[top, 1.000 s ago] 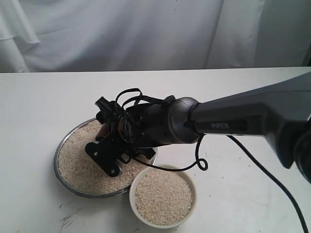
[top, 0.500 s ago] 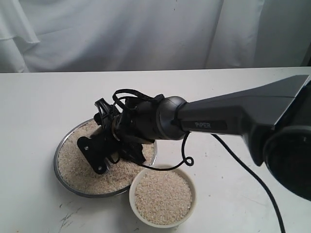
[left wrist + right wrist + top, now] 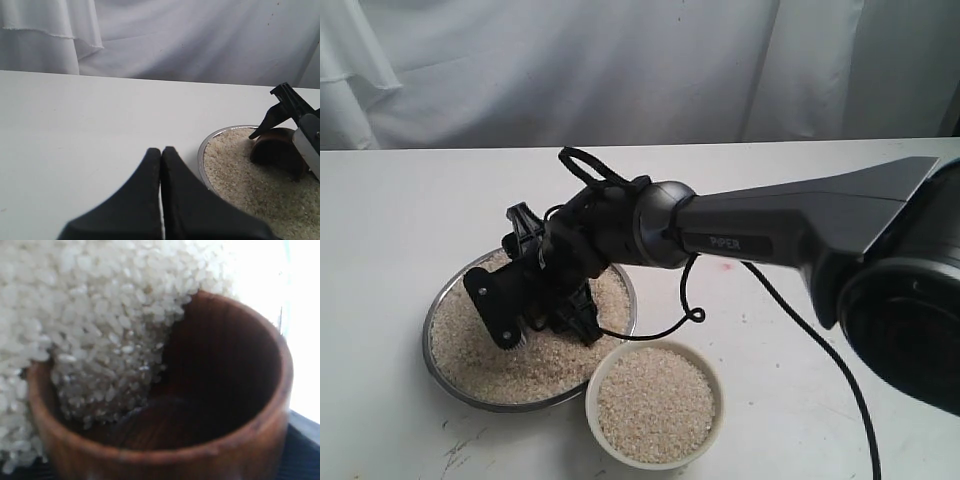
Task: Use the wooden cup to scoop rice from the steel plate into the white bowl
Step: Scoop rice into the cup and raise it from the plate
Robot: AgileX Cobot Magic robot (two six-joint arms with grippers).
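Mid-scoop: the right gripper [image 3: 535, 312] clamps the wooden cup [image 3: 200, 440], tipped into rice [image 3: 75, 315] on the steel plate [image 3: 428, 345]. The left gripper [image 3: 161, 200] has its jaws together. Next, probably: level the cup and carry it to the white bowl [image 3: 590, 395].

White tabletop [image 3: 400, 200]; pale draped curtain [image 3: 570, 70] behind.

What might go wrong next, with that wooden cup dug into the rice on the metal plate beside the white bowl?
1. The glossy white ceramic bowl looks nearly full of off-white rice, so another cupful may overflow onto the white table.
2. The right pincer holds the reddish-brown wooden cup tipped sideways and only partly filled. Lifting it before righting could scatter grains past the shiny steel plate's rim.
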